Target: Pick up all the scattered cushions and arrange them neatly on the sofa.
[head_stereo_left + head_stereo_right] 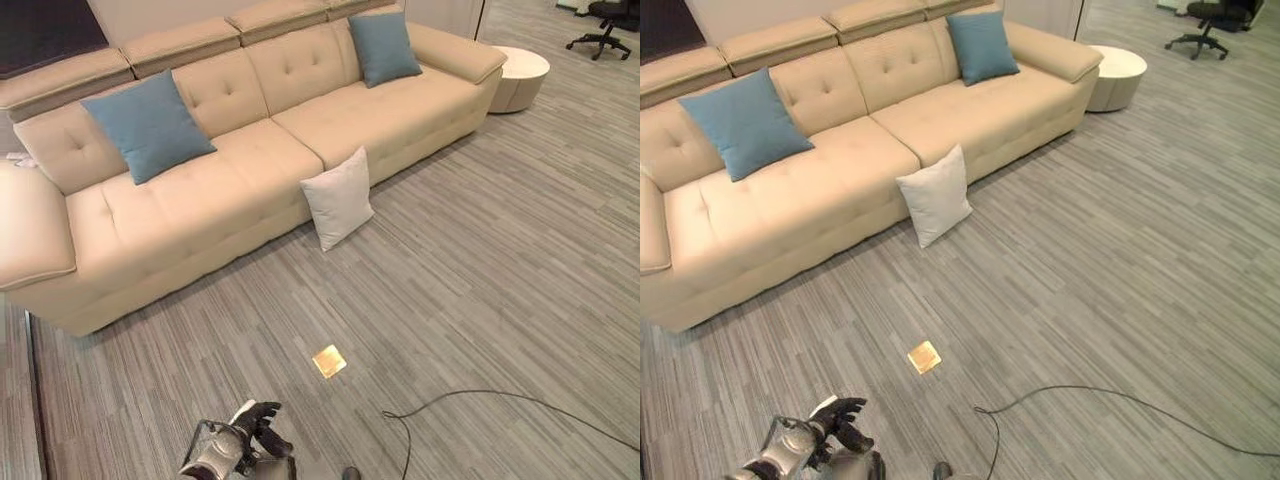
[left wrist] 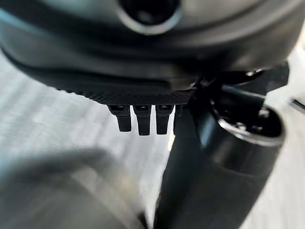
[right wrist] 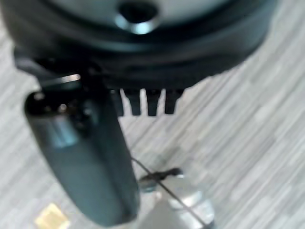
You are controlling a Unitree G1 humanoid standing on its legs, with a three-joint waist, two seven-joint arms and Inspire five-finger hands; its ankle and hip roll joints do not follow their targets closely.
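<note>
A white cushion (image 1: pixel 338 198) stands on the floor, leaning against the front of the beige sofa (image 1: pixel 230 200) near its middle. Two blue cushions rest upright against the backrest, one on the left seat (image 1: pixel 147 125) and one at the far right end (image 1: pixel 383 46). My left hand (image 1: pixel 258 418) hangs low at the bottom of the left eye view, far from the white cushion, fingers (image 2: pixel 143 119) relaxed and holding nothing. My right hand (image 3: pixel 143 62) hangs over the bare floor with its fingers straight and its thumb (image 3: pixel 81 157) apart, also holding nothing.
A round white side table (image 1: pixel 520 75) stands past the sofa's right arm, with a black office chair (image 1: pixel 603 30) farther back. A small brass plate (image 1: pixel 329 361) is set into the striped grey floor between me and the sofa.
</note>
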